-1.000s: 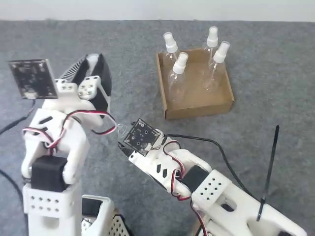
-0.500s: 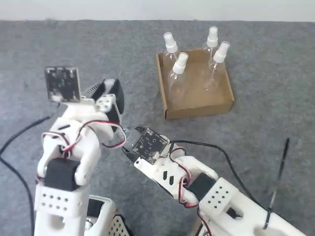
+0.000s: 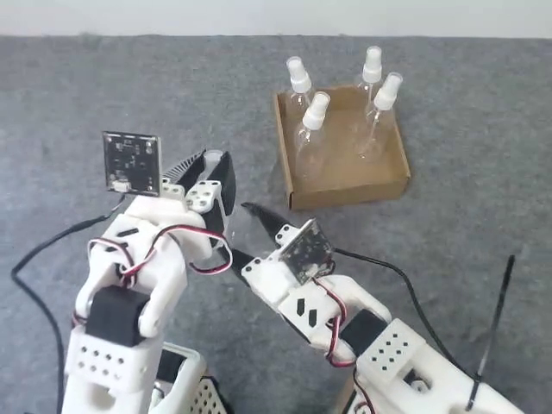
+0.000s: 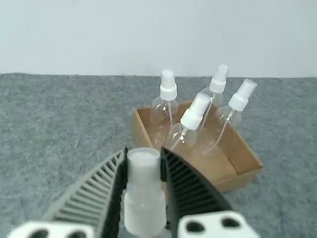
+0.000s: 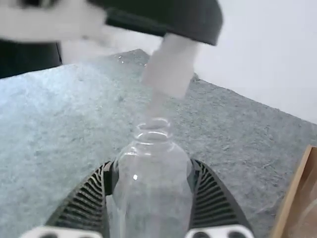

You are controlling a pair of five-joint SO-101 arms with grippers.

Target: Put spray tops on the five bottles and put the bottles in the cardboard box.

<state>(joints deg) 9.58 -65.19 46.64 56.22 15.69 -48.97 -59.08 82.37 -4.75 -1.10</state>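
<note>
Capping step, fifth bottle (image 5: 150, 173). Left jaws pinch the spray top (image 4: 143, 183) just above the bottle's open neck — the bottle itself pinched in the right jaws, near the cardboard box (image 3: 345, 194). Next, by judgement: lower the top squarely into the neck, then twist.

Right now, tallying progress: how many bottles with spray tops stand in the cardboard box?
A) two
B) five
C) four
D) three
C: four topped bottles stand in the cardboard box; the fifth bottle, topless, sits in the right claw.
</note>
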